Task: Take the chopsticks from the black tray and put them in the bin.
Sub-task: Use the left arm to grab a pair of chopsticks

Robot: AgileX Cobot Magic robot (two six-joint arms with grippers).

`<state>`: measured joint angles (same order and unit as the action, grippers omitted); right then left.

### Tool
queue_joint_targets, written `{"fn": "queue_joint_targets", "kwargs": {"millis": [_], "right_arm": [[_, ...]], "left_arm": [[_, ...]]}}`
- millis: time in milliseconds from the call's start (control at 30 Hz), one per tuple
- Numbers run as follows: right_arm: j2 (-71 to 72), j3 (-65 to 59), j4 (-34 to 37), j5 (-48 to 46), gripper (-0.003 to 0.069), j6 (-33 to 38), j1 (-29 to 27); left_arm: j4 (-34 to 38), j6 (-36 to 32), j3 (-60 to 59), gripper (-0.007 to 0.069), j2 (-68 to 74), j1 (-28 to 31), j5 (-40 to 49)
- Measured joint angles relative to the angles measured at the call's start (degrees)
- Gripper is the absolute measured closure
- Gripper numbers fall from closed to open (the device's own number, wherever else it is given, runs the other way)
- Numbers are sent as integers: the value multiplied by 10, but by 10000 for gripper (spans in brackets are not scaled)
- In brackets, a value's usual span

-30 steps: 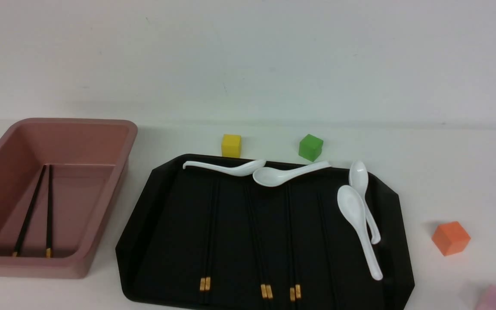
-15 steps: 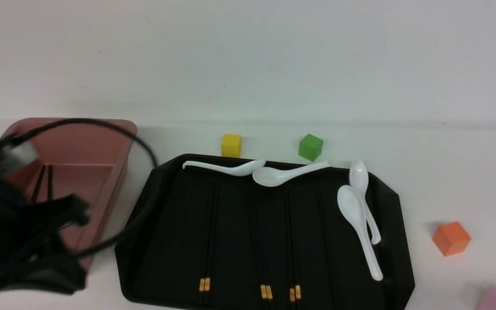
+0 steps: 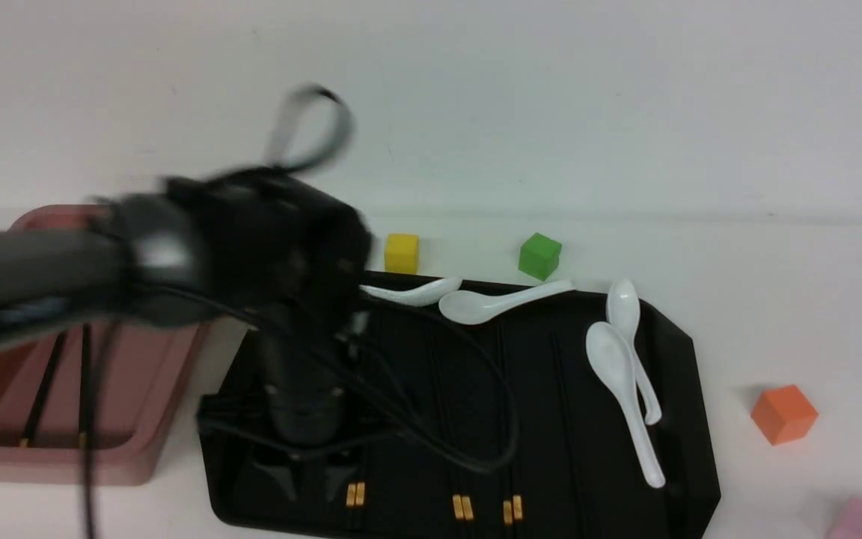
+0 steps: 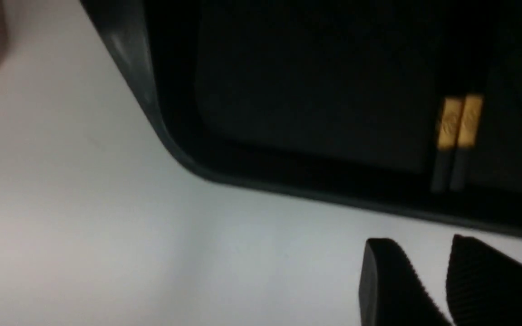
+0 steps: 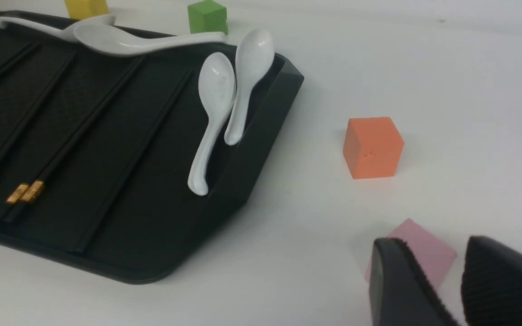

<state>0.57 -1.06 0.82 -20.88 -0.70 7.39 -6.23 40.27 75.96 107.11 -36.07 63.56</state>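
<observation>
The left claw [image 3: 310,480] hangs with its fingers apart over the black tray's [image 3: 689,419] near-left corner, just beside some chopsticks [image 3: 356,494].

The left arm [image 3: 27,273] is stretching in from the left, blurred, its wrist [image 3: 304,389] bending so that the left gripper [image 3: 307,479] is pointing straight down, fingers [image 4: 392,285] slightly parted and gripping nothing. The right gripper [image 5: 428,253] is showing only its fingertips [image 5: 397,280], likewise slightly parted and empty.

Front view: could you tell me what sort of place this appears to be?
Probably a robotics lab bench rather than a kitchen: a plain white table, scattered coloured cubes, and spoons staged on a black tray beside a bin.
</observation>
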Motion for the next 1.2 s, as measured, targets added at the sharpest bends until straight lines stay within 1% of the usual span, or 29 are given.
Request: {"fn": "queue_joint_targets", "kwargs": {"millis": [100,200,400,600,733,867,1033,1200], "right_arm": [[0,0,0,0,419,0,0],[0,0,0,0,419,0,0],[0,0,0,0,419,0,0],[0,0,0,0,419,0,0],[0,0,0,0,419,0,0],[0,0,0,0,419,0,0],[0,0,0,0,419,0,0],[0,0,0,0,419,0,0]], "left_arm": [[-35,27,22,303,31,-26,2],[-44,36,28,284,41,-31,-10],[-44,41,34,292,42,-20,-40],[-15,41,34,335,42,11,-58],[-8,41,34,361,43,28,-89],[-5,30,34,357,53,31,-110],[2,23,34,319,72,31,-116],[3,16,37,305,98,31,-126]]}}
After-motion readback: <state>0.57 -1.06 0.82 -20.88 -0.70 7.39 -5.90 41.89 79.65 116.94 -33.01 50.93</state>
